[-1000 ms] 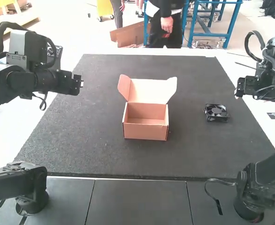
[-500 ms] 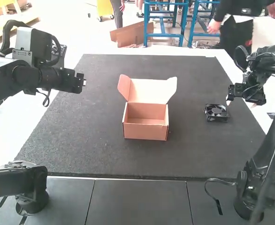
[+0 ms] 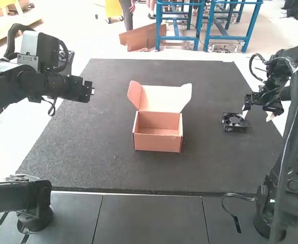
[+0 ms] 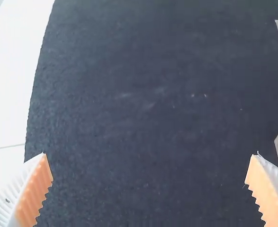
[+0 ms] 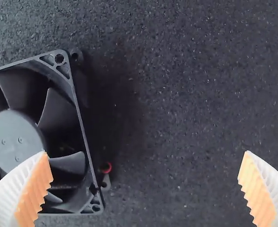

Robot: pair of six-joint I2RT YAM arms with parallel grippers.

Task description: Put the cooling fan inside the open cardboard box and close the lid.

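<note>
Right gripper has dropped beside the cooling fan, fingers spread wide; off-centre, closing may shove it aside.

light: bright, even over the black textured mat
glare: white table edge pretty blown out
shadows: soft one hugging the small black square cooling fan
focus: left wrist view kinda soft, right one crisp

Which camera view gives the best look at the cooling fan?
The right wrist view: the cooling fan is close, with blades, hub and frame corner clear, though cut at the edge. The high view shows it whole but small, flat on the mat right of the box.
</note>
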